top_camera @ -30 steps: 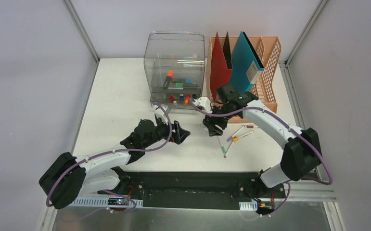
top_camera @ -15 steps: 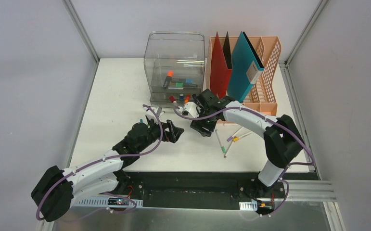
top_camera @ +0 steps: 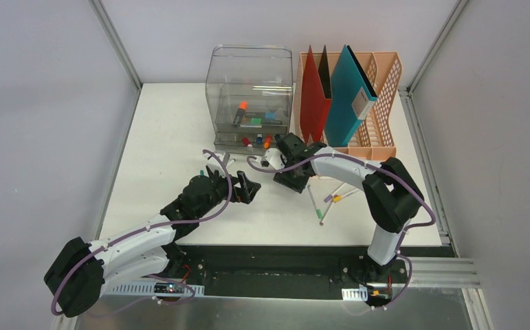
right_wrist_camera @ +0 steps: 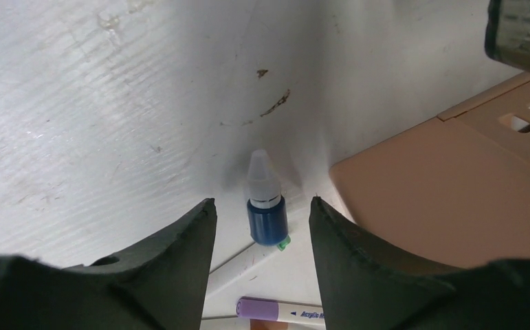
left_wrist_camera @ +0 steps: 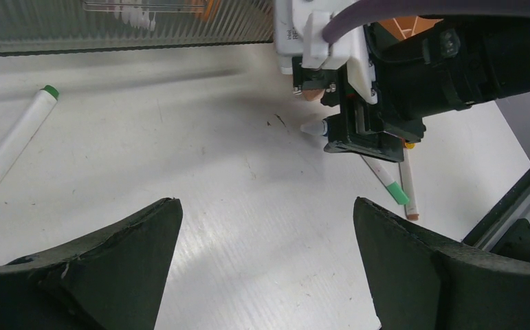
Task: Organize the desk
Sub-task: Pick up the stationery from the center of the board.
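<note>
The desk [top_camera: 166, 137] – the white surface filling the middle of the overhead view, under both arms – was partly organized.

Done, as far as the views showed:
- Several markers lay inside the clear drawer box [top_camera: 251, 89] at the 12 o'clock edge.
- A red folder [top_camera: 313, 96] and a teal folder [top_camera: 348, 89] stood upright in the peach file rack [top_camera: 382, 82] at 1 o'clock.

Left to do:
- A loose cluster of pens [top_camera: 330, 199] lay on the surface at 4 o'clock from centre.
- A green-capped marker [left_wrist_camera: 14, 148] lay at 10 o'clock from the left pincer.
- A small blue bottle [right_wrist_camera: 267, 221] with a white cap lay on the surface just beside the rack's base.

Pincer states:
- The right pincer [right_wrist_camera: 262, 205] was down at the surface with its jaws apart on either side of the bottle. A gap showed on each side, so nothing was gripped.
- The left pincer [left_wrist_camera: 267, 206] hung at 8 o'clock from centre, jaws spread wide and empty.

Judgement: the task was roughly midway. The step in hand appeared to be the pickup of the bottle – likely bound for the drawer box. The loose pens and the marker would need collecting after that.
</note>
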`<state>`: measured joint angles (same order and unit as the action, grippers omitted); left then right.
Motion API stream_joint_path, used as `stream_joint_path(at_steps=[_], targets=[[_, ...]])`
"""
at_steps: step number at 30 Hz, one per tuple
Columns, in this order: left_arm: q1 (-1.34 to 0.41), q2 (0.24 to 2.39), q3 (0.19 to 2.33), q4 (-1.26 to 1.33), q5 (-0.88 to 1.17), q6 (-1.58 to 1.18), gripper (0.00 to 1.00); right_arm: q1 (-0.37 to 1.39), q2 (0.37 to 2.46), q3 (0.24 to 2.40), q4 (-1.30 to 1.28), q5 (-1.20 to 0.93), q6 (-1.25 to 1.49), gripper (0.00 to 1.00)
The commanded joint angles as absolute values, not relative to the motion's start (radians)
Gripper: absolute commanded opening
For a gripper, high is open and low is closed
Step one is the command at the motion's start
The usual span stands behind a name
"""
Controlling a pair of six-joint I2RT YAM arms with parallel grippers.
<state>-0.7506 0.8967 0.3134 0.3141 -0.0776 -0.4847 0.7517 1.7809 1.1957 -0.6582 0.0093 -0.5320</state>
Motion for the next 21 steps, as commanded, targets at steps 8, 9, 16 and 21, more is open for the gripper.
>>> stream_joint_path(at_steps=[8,9,16,21], targets=[[-0.741,0.882,0.295,0.35,-0.103,-0.514,0.99,0.756,1.822,1.197,-0.621,0.052,-0.505,0.47],[-0.741,0.879,0.294,0.35,-0.104,-0.514,0.99,0.756,1.826,1.198,-0.624,0.048,-0.505,0.45],[-0.741,0.854,0.271,0.356,-0.11,-0.518,0.99,0.756,1.845,1.201,-0.631,0.05,-0.509,0.4],[-0.741,0.837,0.254,0.359,-0.111,-0.526,0.99,0.756,1.86,1.205,-0.641,0.057,-0.513,0.34]])
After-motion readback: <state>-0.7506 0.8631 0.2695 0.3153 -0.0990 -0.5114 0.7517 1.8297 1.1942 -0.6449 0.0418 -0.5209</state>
